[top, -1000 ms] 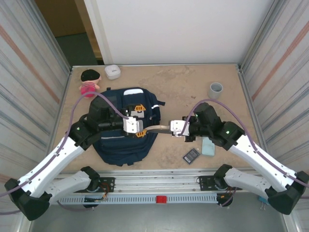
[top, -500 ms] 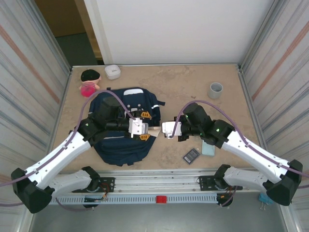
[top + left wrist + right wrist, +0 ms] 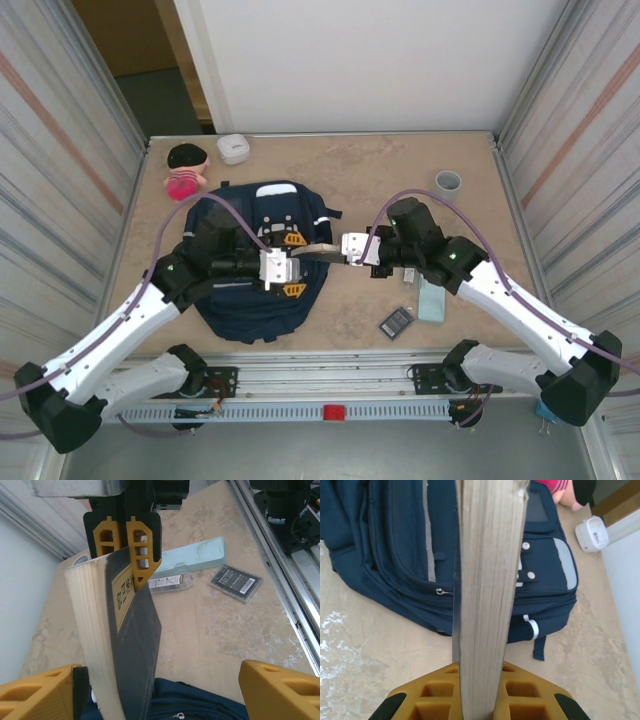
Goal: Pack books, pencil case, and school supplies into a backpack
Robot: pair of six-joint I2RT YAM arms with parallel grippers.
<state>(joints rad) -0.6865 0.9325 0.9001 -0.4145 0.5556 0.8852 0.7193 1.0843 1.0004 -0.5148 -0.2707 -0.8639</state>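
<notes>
1. The right end effector (image 3: 343,248), clamped on the navy book (image 3: 318,250), has moved farther from the arm bases.
2. The book is now edge-up over the backpack's (image 3: 245,300) right edge.
3. The left end effector (image 3: 296,265) has drawn back slightly, fingers apart.

— What is lying on the tabletop (image 3: 370,170)?

— It is beige and mottled. The navy backpack (image 3: 250,295) lies flat, left of the middle. At the far left are a small white rounded box (image 3: 233,148) and a plush doll (image 3: 184,171) with black hair and a pink dress.

— And on the right?

— A grey cup (image 3: 447,184) stands upright toward the far side. Near the front edge lies the pale teal pencil case (image 3: 432,300), with a silvery-white bar (image 3: 170,582) just beside it and a small dark grey rectangle (image 3: 396,321) close by.
</notes>
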